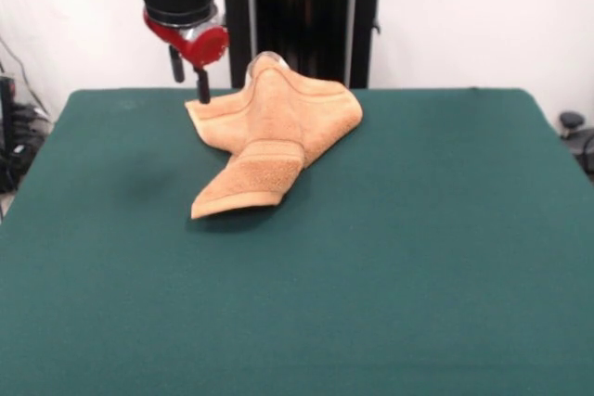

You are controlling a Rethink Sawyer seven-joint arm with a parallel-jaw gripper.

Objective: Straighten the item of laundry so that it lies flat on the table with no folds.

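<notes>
The item of laundry point(274, 132), a small orange-tan towel, lies crumpled on the far middle of the green table point(418, 257). It bunches up to a peak at its far edge. A folded flap with a woven band sticks out toward the near left, and its hem curls slightly off the cloth. My gripper point(189, 79) hangs just beyond the towel's far-left corner, a little above the table. It is open, with two dark fingers apart and nothing between them. It does not touch the towel.
The robot's black pedestal point(302, 20) stands right behind the towel at the table's far edge. Cables and dark equipment point(14, 136) sit off the left edge, and a small dark object point(571, 122) lies off the right edge.
</notes>
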